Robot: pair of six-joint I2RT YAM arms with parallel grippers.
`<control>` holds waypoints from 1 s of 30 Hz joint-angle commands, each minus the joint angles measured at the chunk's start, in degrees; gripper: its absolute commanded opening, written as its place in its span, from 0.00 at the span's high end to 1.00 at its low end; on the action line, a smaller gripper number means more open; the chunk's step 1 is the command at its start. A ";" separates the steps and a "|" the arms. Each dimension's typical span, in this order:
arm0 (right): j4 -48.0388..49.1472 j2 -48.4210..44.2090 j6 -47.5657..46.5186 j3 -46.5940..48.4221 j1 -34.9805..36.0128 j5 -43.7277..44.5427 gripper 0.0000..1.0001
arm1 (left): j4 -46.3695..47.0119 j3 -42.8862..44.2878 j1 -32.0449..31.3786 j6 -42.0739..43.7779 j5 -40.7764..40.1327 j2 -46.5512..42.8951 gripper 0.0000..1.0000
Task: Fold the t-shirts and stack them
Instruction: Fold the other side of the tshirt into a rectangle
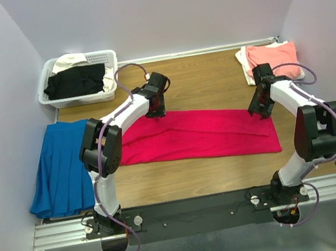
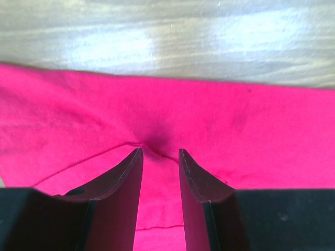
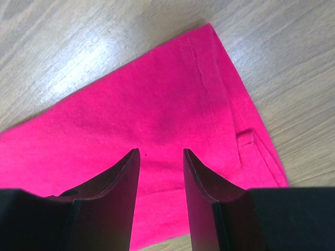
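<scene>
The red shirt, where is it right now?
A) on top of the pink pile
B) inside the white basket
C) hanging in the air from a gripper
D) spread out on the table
D: the red t-shirt lies spread out on the wooden table, away from the basket and the pink pile.

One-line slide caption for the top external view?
Left end effector and right end effector open at the far edge of the red t-shirt; salmon-pink t-shirt far right.
</scene>
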 commanded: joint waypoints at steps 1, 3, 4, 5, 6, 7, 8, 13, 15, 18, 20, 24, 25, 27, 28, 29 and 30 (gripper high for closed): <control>0.47 1.01 -0.78 2.12 0.23 0.36 0.53 | -0.93 2.23 0.30 -0.57 -2.33 2.15 0.57; 0.47 0.92 -0.87 2.30 0.23 0.53 0.53 | -1.19 2.59 0.39 -0.66 -2.60 2.94 0.57; 0.47 0.92 -0.78 2.30 0.14 0.62 0.53 | -1.19 2.59 0.39 -0.74 -2.68 3.12 0.57; 0.38 1.01 -0.87 2.21 0.23 0.62 0.53 | -1.28 2.50 0.39 -0.74 -2.69 3.21 0.57; 0.47 1.10 -0.87 2.30 0.23 0.62 0.53 | -1.45 2.50 0.48 -0.92 -2.95 3.21 0.57; 0.47 1.10 -0.78 2.30 0.23 0.71 0.53 | -1.63 2.50 0.48 -1.01 -3.12 3.21 0.57; 0.47 1.10 -0.78 2.30 0.23 0.79 0.53 | -1.81 2.41 0.48 -1.01 -3.21 3.03 0.57; 0.47 1.27 -0.69 2.12 0.23 0.88 0.53 | -2.16 2.06 0.83 -1.36 -4.88 2.33 0.57; 0.47 1.45 -0.87 2.21 0.23 0.80 0.53 | -2.25 1.88 0.92 -1.36 -4.88 2.33 0.57; 0.47 1.62 -0.87 2.21 0.14 0.88 0.53 | -2.16 1.45 1.01 -1.36 -4.45 2.68 0.58; 0.47 1.54 -0.87 2.30 0.23 0.97 0.53 | -1.90 0.92 1.01 -1.36 -4.09 2.94 0.59; 0.38 1.45 -0.78 2.04 0.23 1.23 0.53 | -1.46 0.48 1.01 -1.45 -3.30 3.03 0.71; 0.38 1.45 -0.87 2.03 0.14 1.24 0.53 | -1.28 0.39 1.01 -1.36 -3.21 3.03 0.77; 0.38 1.36 -0.87 1.86 0.23 1.24 0.53 | -1.37 0.30 1.01 -1.36 -3.21 3.12 0.84; 0.38 1.27 -0.78 1.86 0.23 1.32 0.53 | -1.45 0.30 1.01 -1.45 -3.21 3.12 0.92; 0.38 1.27 -0.78 1.86 0.23 1.32 0.53 | -1.72 0.30 1.01 -1.45 -3.30 2.95 0.97; 0.38 1.19 -0.87 1.86 0.14 1.41 0.53 | -1.72 0.21 1.01 -1.53 -3.30 2.77 1.00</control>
